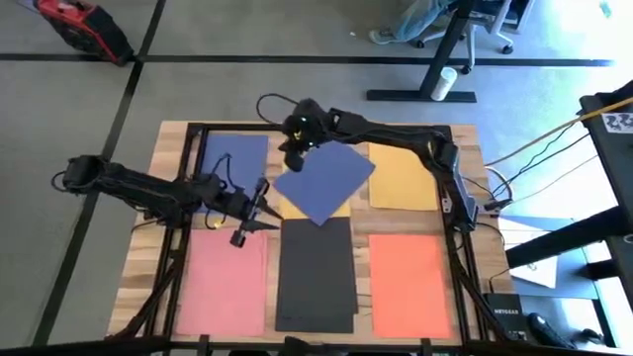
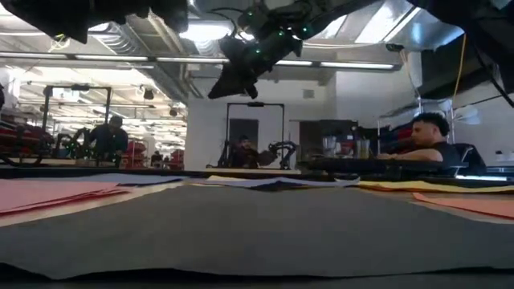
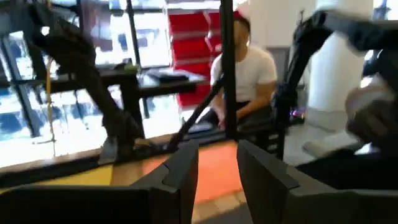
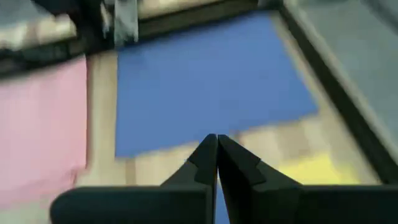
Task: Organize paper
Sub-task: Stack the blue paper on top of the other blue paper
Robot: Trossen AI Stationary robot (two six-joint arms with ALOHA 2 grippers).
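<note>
Tilted blue construction paper sheet (image 1: pixel 324 180) lies askew at the wooden table's (image 1: pixel 168 148) far centre, overlapping a yellow sheet (image 1: pixel 297 208).
The right gripper (image 1: pixel 294 148), jaws pressed together, hovers near its left corner; the left gripper (image 1: pixel 259 206), jaws spread, hovers beside a pink sheet (image 1: pixel 223 282).
</note>
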